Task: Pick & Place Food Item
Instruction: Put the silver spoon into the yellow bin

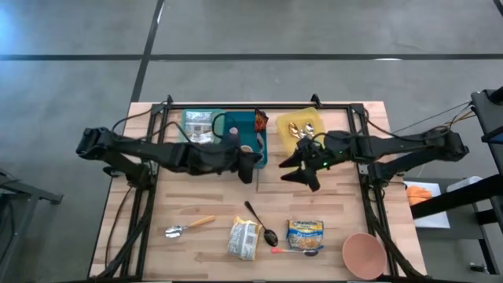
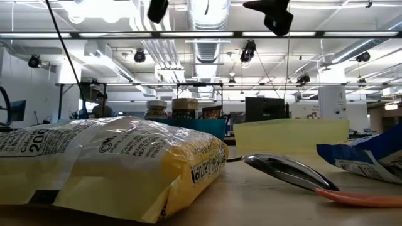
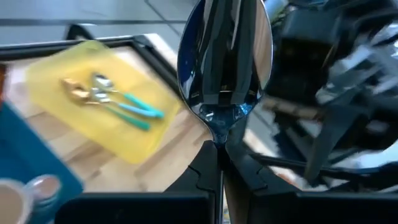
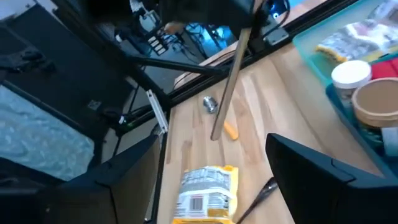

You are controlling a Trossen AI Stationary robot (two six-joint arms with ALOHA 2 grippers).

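Observation:
A yellow food bag (image 1: 244, 238) lies flat on the table near its front edge, close up in the low view (image 2: 113, 163). Beside it lies a blue-and-yellow packet (image 1: 305, 234). My left gripper (image 1: 250, 169) hovers over the table's middle, in front of the teal bin (image 1: 228, 134), shut on a shiny metal spoon (image 3: 224, 56). My right gripper (image 1: 302, 169) hovers just to its right, open with nothing between its fingers (image 4: 214, 143); the bag (image 4: 205, 193) shows on the table beyond it. My left gripper pinches the spoon's neck (image 3: 219, 134), just under the bowl, between its two fingers. The bowl stands clear above the fingertips with its hollow side facing the camera. A brown handle (image 4: 230, 81) slants down below the gripper, clear of the table.
A yellow tray (image 1: 299, 126) with several spoons sits at the back, right of the teal bin of jars. On the front half lie a wooden-handled spoon (image 1: 189, 226), a black spoon (image 1: 261, 224), a pink-handled spoon (image 1: 295, 250) and a pink bowl (image 1: 364, 254).

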